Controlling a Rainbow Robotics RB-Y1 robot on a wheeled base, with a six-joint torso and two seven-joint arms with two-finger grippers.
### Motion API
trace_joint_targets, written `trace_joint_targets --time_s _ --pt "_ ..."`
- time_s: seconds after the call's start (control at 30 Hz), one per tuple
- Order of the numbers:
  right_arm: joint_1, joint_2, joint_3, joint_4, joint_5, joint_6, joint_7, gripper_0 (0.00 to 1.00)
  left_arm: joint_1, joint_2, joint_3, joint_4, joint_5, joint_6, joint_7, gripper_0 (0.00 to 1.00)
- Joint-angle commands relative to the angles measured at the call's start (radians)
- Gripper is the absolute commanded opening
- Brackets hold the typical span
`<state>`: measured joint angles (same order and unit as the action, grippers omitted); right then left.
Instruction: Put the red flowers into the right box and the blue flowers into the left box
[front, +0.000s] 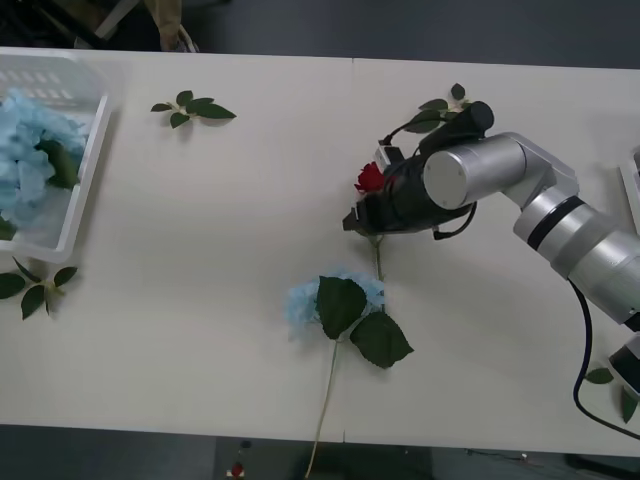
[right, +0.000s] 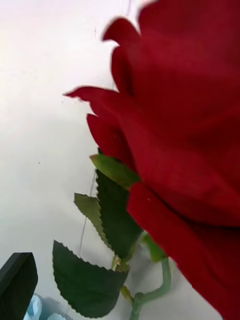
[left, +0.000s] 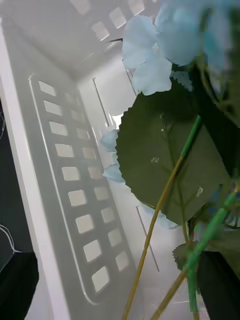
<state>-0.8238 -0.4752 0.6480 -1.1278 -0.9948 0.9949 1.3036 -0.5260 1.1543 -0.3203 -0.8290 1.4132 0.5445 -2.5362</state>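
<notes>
Right gripper (front: 372, 200) open at a red rose (front: 369, 178) mid-table just beyond the blue flower (front: 335, 295); red sorting in hand, next needs gripping and carrying it right to the right box (front: 631, 180).

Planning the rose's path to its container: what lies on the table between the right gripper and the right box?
Front view: bare tabletop between the right gripper, at the red rose, and the right box; the robot's own arm spans it above.
</notes>
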Motion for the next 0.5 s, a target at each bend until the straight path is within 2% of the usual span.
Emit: trace_joint_targets --time_s 0.03,0.17,0.23,0.43,0.5 --pt "-0.023 0.004 0.012 0.0 0.002 -0.019 -0.033 1.0 -0.028 0.041 0.026 -0.039 0.084 0.011 -0.007 0.92" --pt "-0.023 0.007 0.044 0.014 0.002 -0.058 -0.03 1.0 -0.028 0.054 0.069 -0.067 0.173 0.094 -0.018 0.92" --pt "-0.023 0.007 0.061 0.014 0.002 -0.076 -0.03 0.95 -0.028 0.058 0.113 -0.079 0.184 0.143 -0.026 0.92" --pt "-0.023 0.01 0.074 0.037 0.002 -0.088 -0.023 0.67 -0.026 0.076 0.3 -0.121 0.151 0.359 -0.042 0.92" --pt "-0.023 0.01 0.079 0.042 0.004 -0.088 -0.017 0.49 -0.026 0.076 0.382 -0.131 0.142 0.456 -0.049 0.92"
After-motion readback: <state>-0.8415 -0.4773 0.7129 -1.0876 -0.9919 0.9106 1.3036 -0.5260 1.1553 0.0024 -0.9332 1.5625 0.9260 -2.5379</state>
